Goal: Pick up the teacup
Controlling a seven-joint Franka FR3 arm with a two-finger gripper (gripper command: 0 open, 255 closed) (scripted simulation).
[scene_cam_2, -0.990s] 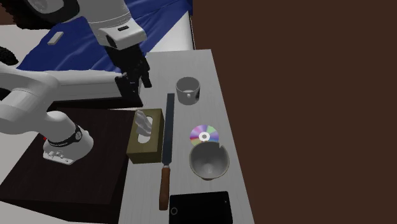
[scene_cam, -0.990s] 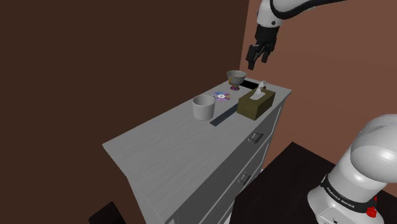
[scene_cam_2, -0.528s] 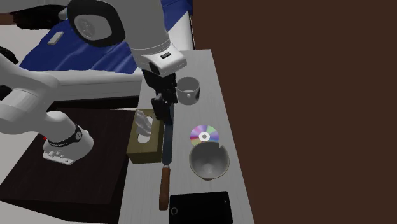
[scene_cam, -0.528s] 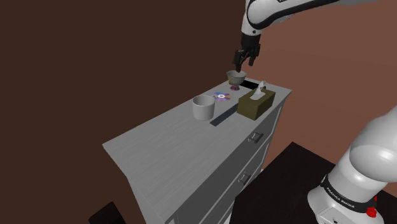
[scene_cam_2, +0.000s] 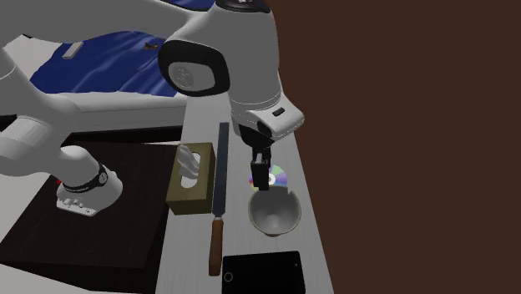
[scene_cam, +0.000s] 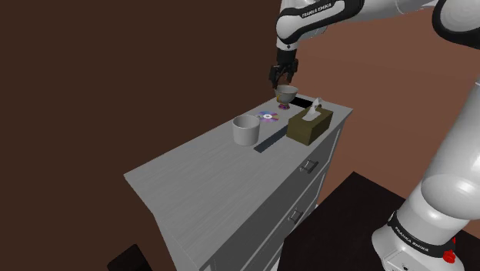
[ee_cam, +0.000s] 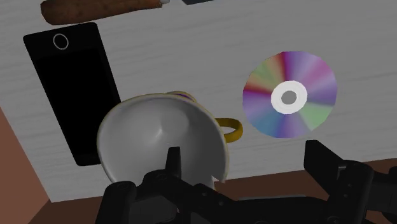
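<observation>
- Shoulder view: the gripper (scene_cam: pixel 281 77) has swung across from above the tissue box (scene_cam: pixel 309 123) and dropped. It now hangs just over the teacup (scene_cam: pixel 286 94). The teacup stands upright at the far end of the dresser (scene_cam: pixel 192 169), just beyond the disc (scene_cam: pixel 268 118) and well apart from the white cup (scene_cam: pixel 245 131).
- Second exterior view: a second ago the gripper (scene_cam_2: pixel 262 179) was off by the tissue box (scene_cam_2: pixel 192 179). Now it's past the knife (scene_cam_2: pixel 220 179), over the disc (scene_cam_2: pixel 280 177) and the far rim of the teacup (scene_cam_2: pixel 274 213). The phone (scene_cam_2: pixel 262 272) lies just in front of the cup.
- Wrist view: the claw is released, fingers apart. One is over the bowl of the teacup (ee_cam: pixel 159 137), the other is out past the handle (ee_cam: pixel 230 130) toward the disc (ee_cam: pixel 290 95). The gripper (ee_cam: pixel 242 150) brackets the handle-side wall, with no contact that I can see. The phone (ee_cam: pixel 73 89) sits just beside the cup.
- My read: the approach is basically done and the cup isn't grasped yet. Next is a short descent, then closing on the wall. The off-centre pinch could tip it.
</observation>
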